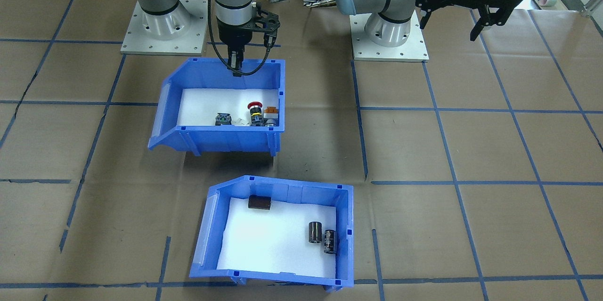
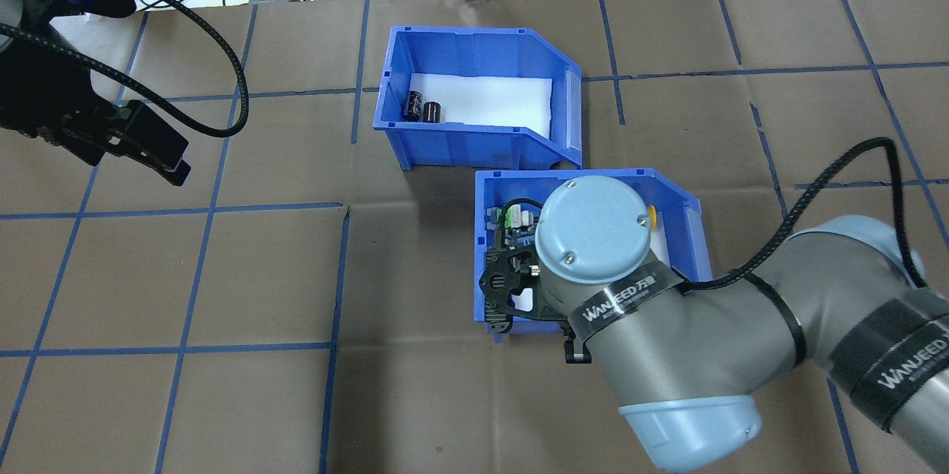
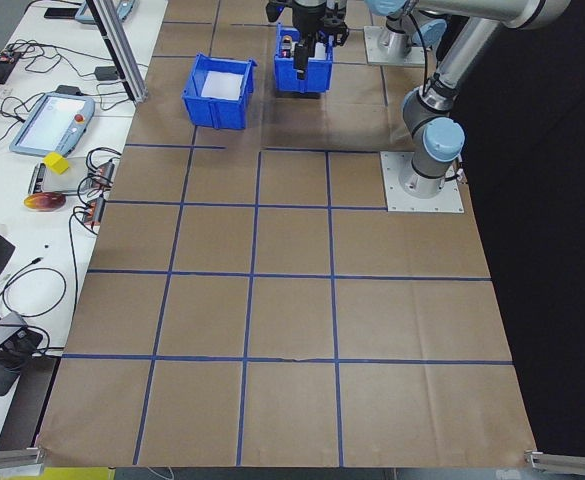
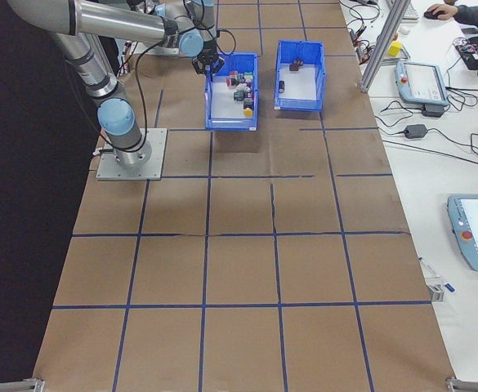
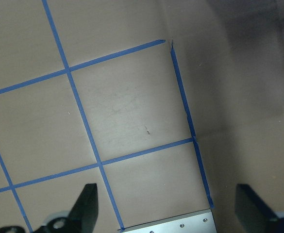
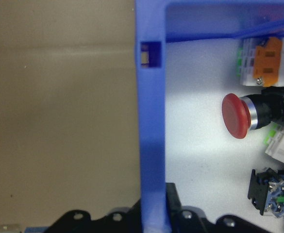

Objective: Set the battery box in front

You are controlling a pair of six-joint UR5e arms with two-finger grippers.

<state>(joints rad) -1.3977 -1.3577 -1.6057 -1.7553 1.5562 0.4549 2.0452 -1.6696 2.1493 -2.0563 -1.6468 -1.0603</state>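
Note:
The battery box (image 1: 278,276) is a blue bin with a white liner. It sits on the operators' side of the table and holds three dark cells (image 1: 315,232). In the overhead view the battery box (image 2: 474,144) is the farther bin. A second blue bin (image 1: 235,138) with push-button switches (image 1: 255,104) stands nearer the robot. My right gripper (image 1: 234,69) is shut on that bin's rear wall (image 6: 151,121), with the red button (image 6: 236,115) just inside. Off to the side, my left gripper (image 2: 159,151) hangs open and empty above bare table (image 5: 168,208).
Both arms' metal base plates (image 1: 165,32) (image 1: 391,42) sit at the robot's edge. A side bench with teach pendants (image 4: 422,82) and cables runs beyond the bins. A person's hands (image 4: 443,12) rest on that bench. Blue tape lines grid the brown table.

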